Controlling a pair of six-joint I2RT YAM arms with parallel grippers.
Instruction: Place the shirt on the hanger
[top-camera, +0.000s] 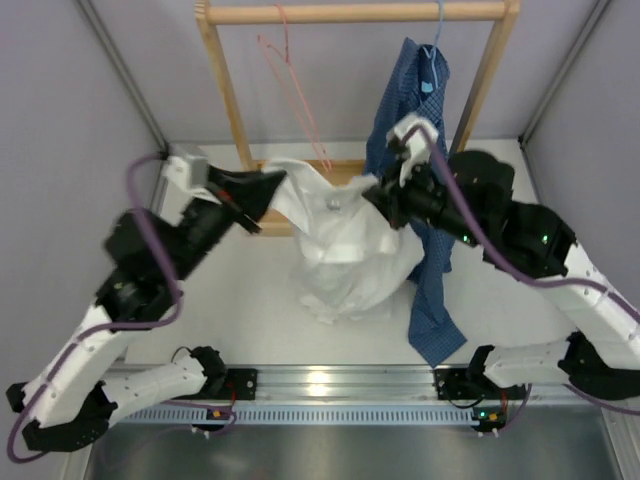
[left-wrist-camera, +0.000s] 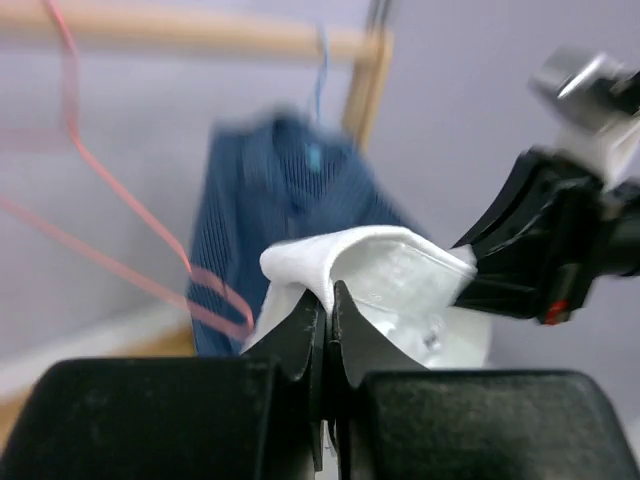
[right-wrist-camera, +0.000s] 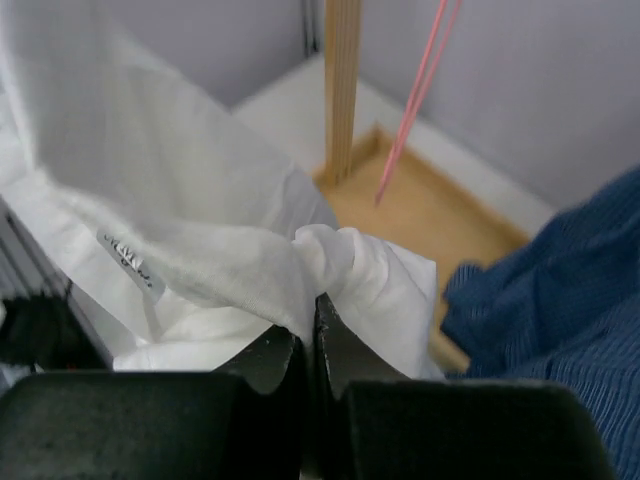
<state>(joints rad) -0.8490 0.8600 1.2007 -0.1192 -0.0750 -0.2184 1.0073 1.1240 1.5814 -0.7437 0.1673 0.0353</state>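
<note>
the white shirt (top-camera: 350, 255) hangs between the two arms over the middle of the table (top-camera: 220, 290), and its lower part seems to rest there in a heap. the left gripper (left-wrist-camera: 328, 300) has its fingers pressed together on a fold of the collar edge, at about 10 o'clock of the shirt in the top view. the right gripper (right-wrist-camera: 315, 312) pinches a bunch of the white cloth at about 2 o'clock, fingers closed on it with no gap. the pink hanger (top-camera: 300, 95) hangs free on the wooden rail (top-camera: 350, 13), at about 11 o'clock from the shirt, apart from it and not touched.

i judge that the step in hand is to lift and spread the neck opening so that it can go over one arm of the hanger. to do it well, the cloth between the two grips should not be pulled too tight, because thin cloth can slip out of a narrow pinch. both hands should rise together until the heap leaves the table, or its weight will drag the collar down. the shirt should travel toward 11 o'clock, not 1 o'clock, where the blue checked shirt (top-camera: 405, 110) hangs just beside the right arm and could catch. the hanger is light wire and will likely swing when touched, so a slow approach from below is safer.
</note>
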